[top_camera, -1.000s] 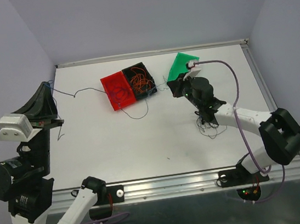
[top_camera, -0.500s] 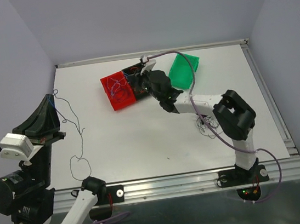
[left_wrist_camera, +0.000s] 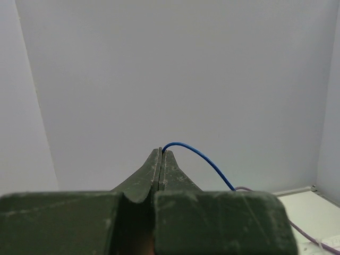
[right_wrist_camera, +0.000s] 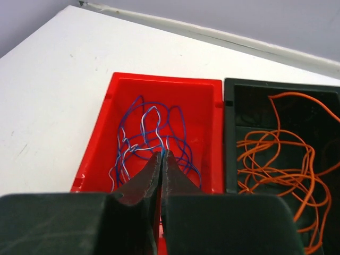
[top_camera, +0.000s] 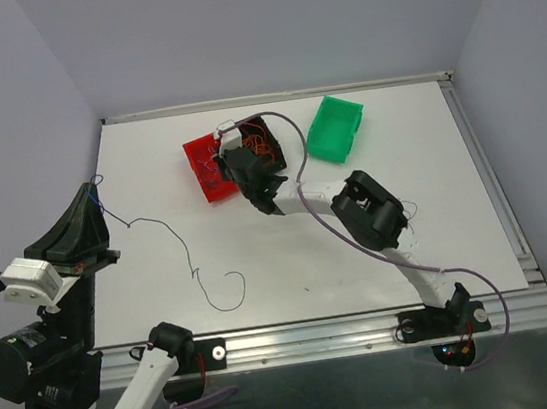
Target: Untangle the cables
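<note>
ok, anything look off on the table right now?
One thin wire trails from the shut left gripper in loops across the table, outside any bin. The green bin sits skewed, apart from the red bin and black bin. A small dark wire clump lies by the right arm.

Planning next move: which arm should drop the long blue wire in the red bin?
Probably left: left gripper is shut on the blue wire; right gripper sits shut over the red bin.
</note>
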Controlling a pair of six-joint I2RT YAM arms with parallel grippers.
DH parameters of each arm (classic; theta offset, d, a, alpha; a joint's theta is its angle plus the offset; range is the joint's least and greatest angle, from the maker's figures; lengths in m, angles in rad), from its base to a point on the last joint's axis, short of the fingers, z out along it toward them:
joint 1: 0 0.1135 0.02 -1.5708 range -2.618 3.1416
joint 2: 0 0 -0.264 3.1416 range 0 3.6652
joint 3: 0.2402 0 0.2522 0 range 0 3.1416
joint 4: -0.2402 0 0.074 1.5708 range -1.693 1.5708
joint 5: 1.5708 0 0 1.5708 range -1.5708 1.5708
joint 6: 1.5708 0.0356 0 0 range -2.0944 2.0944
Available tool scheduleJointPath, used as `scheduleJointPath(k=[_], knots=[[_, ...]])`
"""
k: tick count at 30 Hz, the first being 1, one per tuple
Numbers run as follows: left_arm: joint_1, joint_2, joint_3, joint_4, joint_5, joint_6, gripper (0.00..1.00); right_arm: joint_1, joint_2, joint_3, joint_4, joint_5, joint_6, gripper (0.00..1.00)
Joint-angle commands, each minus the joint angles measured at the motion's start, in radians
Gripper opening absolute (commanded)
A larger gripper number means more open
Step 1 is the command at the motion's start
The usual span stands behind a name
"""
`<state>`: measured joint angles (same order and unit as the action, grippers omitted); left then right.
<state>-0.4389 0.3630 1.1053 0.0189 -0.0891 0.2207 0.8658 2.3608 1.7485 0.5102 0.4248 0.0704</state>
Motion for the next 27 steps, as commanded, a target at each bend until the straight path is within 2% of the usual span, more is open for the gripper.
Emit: scheduleJointPath(k=[1,13,23,27], knots=[[-0.001,0.022,-0.004,0.053,0.006,0.008,0.00,0.030,0.040,0.106,-0.009,0.002,-0.089,0.00],[-0.001,0.077,-0.005,0.049,0.009,0.017,0.00,0.035,0.178,0.334,-0.199,0.032,-0.096,0.01],[-0.003,0.100,-0.009,0.047,0.015,0.020,0.00,0.004,0.235,0.410,-0.351,-0.047,-0.011,0.01],[-0.003,0.111,-0.010,0.047,0.025,0.020,0.00,0.004,0.218,0.408,-0.354,-0.049,-0.009,0.01]])
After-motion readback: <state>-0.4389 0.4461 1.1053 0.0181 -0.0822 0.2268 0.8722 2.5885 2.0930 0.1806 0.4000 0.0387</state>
